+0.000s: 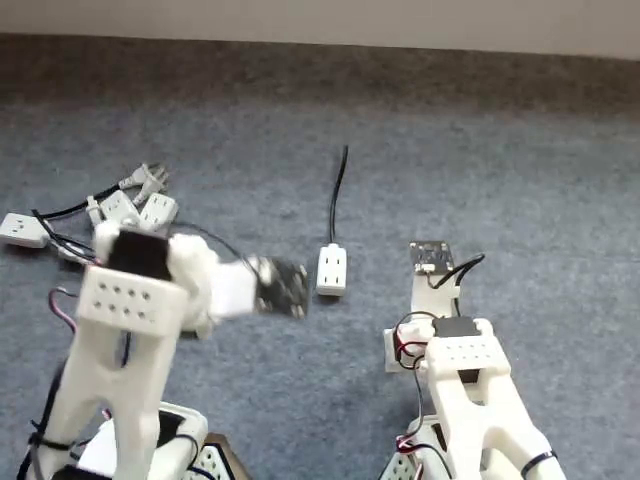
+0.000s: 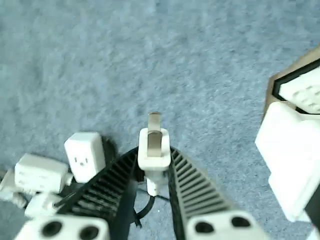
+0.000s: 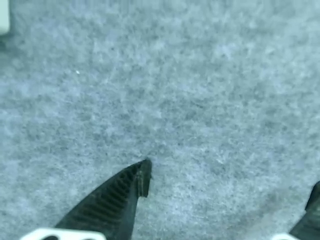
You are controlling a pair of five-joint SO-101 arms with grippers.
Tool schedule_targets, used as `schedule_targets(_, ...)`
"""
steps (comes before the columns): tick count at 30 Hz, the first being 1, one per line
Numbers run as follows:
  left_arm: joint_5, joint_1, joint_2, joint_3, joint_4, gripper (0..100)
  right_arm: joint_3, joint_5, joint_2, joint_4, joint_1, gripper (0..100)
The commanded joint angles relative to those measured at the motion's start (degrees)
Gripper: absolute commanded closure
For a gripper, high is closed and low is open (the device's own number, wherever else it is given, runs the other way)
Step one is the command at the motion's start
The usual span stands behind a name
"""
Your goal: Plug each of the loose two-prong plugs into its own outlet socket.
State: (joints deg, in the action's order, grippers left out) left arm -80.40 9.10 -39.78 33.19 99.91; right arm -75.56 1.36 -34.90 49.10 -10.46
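In the high view the left arm's point(image 1: 120, 330) wrist is a blur, so we cannot make out its load there. Its own wrist view shows the left jaws pinching a white two-prong plug point(image 2: 154, 146) by the body, prongs pointing toward the camera, over the grey counter point(image 2: 200, 60). Behind the jaws lies a heap of white plugs and sockets point(image 2: 82, 156), partly hidden by a finger and cut off at the frame edge.

The right jaws are spread wide over bare counter, one finger point(image 3: 122, 197) plain, the other barely in frame. A white corner point(image 3: 4, 15) near them is too cropped to name.

A lone outlet socket point(image 1: 331, 268) lies mid-counter, just beside the blurred wrist, its black cord point(image 1: 339, 190) running toward the far edge. Beyond it, and on the right arm's point(image 1: 465, 370) side, the counter lies open up to the dark far strip point(image 1: 320, 60).
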Motion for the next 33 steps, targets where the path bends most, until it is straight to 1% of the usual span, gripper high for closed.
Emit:
schedule_targets(1,-10.02,8.84,-7.78,10.33,-4.57,99,0.66,-0.53,1.19,-2.15,0.31,53.5)
schedule_targets(4,-2.55,12.97,-12.00,20.44,-14.86,99,0.66,-0.53,1.19,-2.15,0.31,53.5)
schedule_targets(7,2.73,15.25,-14.37,30.46,-26.55,99,0.66,-0.53,1.19,-2.15,0.31,53.5)
schedule_targets(10,5.27,16.04,-14.37,37.67,-35.43,99,0.66,-0.53,1.19,-2.15,0.31,53.5)
schedule_targets(13,5.36,15.87,-13.67,41.89,-40.26,99,0.66,-0.53,1.19,-2.15,0.31,53.5)
schedule_targets(18,5.10,16.04,-11.38,42.42,-41.05,99,0.75,-0.53,1.19,-2.15,0.31,53.5)
schedule_targets(20,5.10,16.04,-9.63,41.19,-40.97,94,0.75,-0.53,1.19,-2.15,0.31,53.5)
schedule_targets(23,5.10,16.04,-5.49,37.58,-38.24,88,0.75,-0.53,1.19,-2.15,0.31,53.5)
schedule_targets(26,5.01,16.04,-0.13,32.84,-35.60,88,0.75,-0.53,1.19,-2.15,0.31,53.5)
schedule_targets(33,5.19,15.60,14.20,27.03,-35.43,89,0.75,-0.53,1.19,-2.15,0.31,53.5)
